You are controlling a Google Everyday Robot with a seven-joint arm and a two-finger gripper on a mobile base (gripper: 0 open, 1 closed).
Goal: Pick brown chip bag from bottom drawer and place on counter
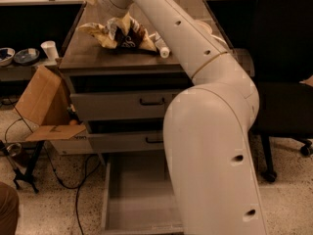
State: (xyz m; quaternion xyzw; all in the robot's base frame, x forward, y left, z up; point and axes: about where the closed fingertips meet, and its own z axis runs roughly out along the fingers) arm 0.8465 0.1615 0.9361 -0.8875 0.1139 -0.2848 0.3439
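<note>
The brown chip bag [122, 34] lies crumpled on the counter [93, 58], near its middle, with cream ends and a dark centre. My gripper [113, 18] is at the end of the white arm, right above the bag's left half; the wrist hides most of it. The bottom drawer [137, 199] is pulled out and its grey floor is bare. The arm's large link [210, 155] covers the drawer's right side.
A clear plastic bottle [161, 48] lies on the counter just right of the bag. A cardboard box [41, 104] stands left of the cabinet, with cables on the floor. A black chair [288, 72] stands at the right. A cup [50, 49] and bowls sit at the far left.
</note>
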